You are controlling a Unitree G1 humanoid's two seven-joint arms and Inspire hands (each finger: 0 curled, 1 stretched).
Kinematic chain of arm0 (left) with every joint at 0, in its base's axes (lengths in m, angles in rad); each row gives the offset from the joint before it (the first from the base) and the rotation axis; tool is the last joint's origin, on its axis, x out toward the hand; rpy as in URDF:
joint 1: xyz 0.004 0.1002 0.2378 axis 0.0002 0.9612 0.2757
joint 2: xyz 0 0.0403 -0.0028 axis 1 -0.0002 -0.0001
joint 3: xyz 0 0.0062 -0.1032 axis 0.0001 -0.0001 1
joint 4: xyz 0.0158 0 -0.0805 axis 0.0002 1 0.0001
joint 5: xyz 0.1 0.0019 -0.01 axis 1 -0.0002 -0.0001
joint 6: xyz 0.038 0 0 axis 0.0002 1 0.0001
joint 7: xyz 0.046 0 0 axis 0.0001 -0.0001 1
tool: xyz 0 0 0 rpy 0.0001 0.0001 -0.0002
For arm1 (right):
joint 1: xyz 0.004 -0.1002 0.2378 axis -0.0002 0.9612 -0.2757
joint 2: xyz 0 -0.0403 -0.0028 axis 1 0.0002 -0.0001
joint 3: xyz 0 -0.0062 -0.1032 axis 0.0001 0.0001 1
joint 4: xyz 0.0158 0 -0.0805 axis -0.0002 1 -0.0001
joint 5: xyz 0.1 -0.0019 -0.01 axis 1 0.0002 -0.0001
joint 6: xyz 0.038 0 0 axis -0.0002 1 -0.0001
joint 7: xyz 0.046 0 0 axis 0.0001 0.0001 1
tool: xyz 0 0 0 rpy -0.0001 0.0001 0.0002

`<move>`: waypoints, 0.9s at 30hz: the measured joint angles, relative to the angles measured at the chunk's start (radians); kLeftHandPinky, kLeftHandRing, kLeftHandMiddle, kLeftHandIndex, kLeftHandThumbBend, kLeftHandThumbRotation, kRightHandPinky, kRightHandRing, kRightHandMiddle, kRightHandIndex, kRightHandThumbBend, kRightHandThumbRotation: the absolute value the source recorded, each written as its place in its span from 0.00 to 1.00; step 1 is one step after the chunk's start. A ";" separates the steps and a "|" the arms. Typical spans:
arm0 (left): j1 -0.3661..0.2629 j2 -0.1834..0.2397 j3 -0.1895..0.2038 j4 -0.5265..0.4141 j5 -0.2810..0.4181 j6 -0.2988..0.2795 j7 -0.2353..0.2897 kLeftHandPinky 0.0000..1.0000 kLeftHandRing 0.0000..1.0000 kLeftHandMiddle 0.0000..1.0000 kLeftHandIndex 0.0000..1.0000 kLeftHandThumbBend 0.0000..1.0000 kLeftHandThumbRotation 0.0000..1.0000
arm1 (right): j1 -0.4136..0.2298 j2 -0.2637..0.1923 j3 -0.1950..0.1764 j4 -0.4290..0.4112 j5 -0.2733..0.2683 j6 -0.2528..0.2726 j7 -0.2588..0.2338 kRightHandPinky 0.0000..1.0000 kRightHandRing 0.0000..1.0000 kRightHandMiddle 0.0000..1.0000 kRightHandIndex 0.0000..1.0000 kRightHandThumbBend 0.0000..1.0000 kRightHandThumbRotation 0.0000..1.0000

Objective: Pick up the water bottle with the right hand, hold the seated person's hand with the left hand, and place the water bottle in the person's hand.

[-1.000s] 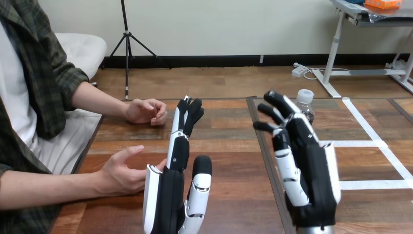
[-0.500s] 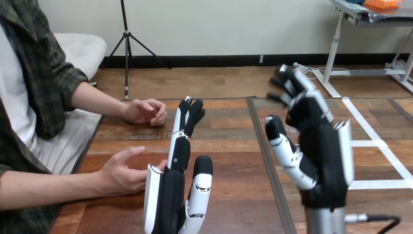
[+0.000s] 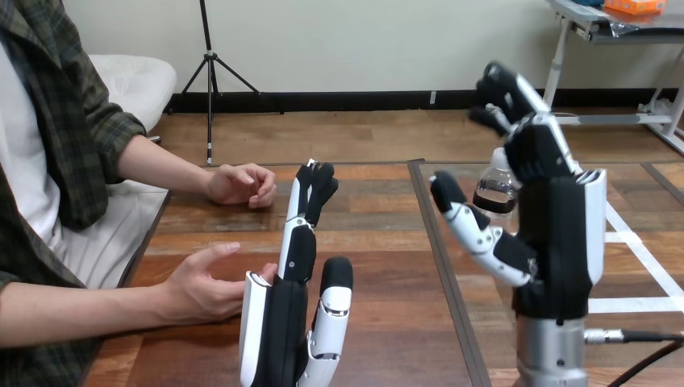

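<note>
The pick-up looks to be the step in hand. The robot's black-and-white right hand (image 3: 556, 234) stands raised and spread, thumb out toward nine o'clock. The small clear plastic water bottle (image 3: 492, 192) stands on the wooden table (image 3: 379, 242) between thumb and fingers, ungripped. Next, I'd judge, those fingers must close round it.

The left hand (image 3: 282, 322), fingers straight and together, stands just beside the person's open hand (image 3: 198, 286), at that hand's three o'clock.

One bottle, two robot hands, two person's hands; the person's curled hand (image 3: 239, 184) rests at eleven o'clock.

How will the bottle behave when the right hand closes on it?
The bottle looks like thin clear plastic, so it may dent under a hard squeeze. It stands upright and narrow, so a nudge from the right hand could tip it. Its smooth wall is probably slippery.
</note>
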 measured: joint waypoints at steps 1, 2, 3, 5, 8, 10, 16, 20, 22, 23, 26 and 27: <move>0.000 0.000 -0.001 0.000 -0.002 0.000 -0.002 1.00 0.93 0.95 0.99 0.27 1.00 | -0.006 -0.002 -0.006 0.004 -0.012 -0.004 -0.011 0.79 0.87 0.89 0.85 0.61 0.22; 0.000 0.000 -0.001 0.000 -0.003 0.001 -0.003 1.00 0.93 0.95 0.99 0.27 1.00 | -0.013 -0.004 -0.013 0.010 -0.027 -0.008 -0.025 0.79 0.88 0.89 0.86 0.62 0.23; 0.000 0.000 -0.001 0.000 -0.003 0.001 -0.003 1.00 0.93 0.95 0.99 0.28 1.00 | -0.019 -0.006 -0.021 0.015 -0.041 -0.011 -0.038 0.79 0.88 0.90 0.86 0.62 0.23; 0.000 0.000 -0.001 0.000 -0.003 0.003 -0.003 1.00 0.93 0.94 0.98 0.27 1.00 | -0.031 -0.009 -0.034 0.025 -0.072 -0.014 -0.065 0.80 0.88 0.90 0.86 0.63 0.24; 0.000 0.000 -0.001 0.000 -0.002 0.003 -0.001 1.00 0.92 0.94 0.98 0.25 1.00 | -0.051 -0.016 -0.048 0.043 -0.104 -0.015 -0.103 0.81 0.89 0.91 0.86 0.64 0.27; 0.000 0.000 -0.001 0.000 -0.001 0.003 0.002 1.00 0.92 0.94 0.98 0.25 1.00 | -0.063 -0.023 -0.055 0.057 -0.115 -0.015 -0.123 0.82 0.90 0.91 0.86 0.65 0.28; 0.000 0.000 -0.001 0.000 -0.001 0.003 0.003 1.00 0.92 0.94 0.97 0.24 1.00 | -0.094 -0.035 -0.081 0.085 -0.159 0.000 -0.191 0.84 0.91 0.91 0.85 0.69 0.34; 0.000 0.000 -0.001 0.000 0.002 0.003 0.005 0.99 0.92 0.94 0.96 0.24 1.00 | -0.114 -0.051 -0.090 0.109 -0.182 0.017 -0.233 0.86 0.92 0.91 0.84 0.71 0.37; 0.000 0.000 -0.001 0.000 0.003 0.003 0.006 0.99 0.91 0.94 0.96 0.24 1.00 | -0.124 -0.062 -0.094 0.122 -0.195 0.026 -0.255 0.87 0.92 0.91 0.84 0.72 0.38; 0.000 0.000 -0.001 0.000 0.002 0.003 0.006 0.98 0.92 0.94 0.96 0.24 1.00 | -0.130 -0.068 -0.097 0.130 -0.202 0.030 -0.265 0.87 0.93 0.91 0.84 0.73 0.39; 0.000 0.000 -0.001 0.000 0.001 0.003 0.005 0.98 0.91 0.94 0.96 0.25 1.00 | -0.144 -0.083 -0.103 0.151 -0.221 0.044 -0.293 0.90 0.94 0.91 0.84 0.75 0.41; 0.000 0.000 -0.001 0.000 0.000 0.003 0.005 0.98 0.91 0.93 0.96 0.25 1.00 | -0.147 -0.088 -0.103 0.157 -0.224 0.047 -0.301 0.91 0.94 0.91 0.84 0.75 0.41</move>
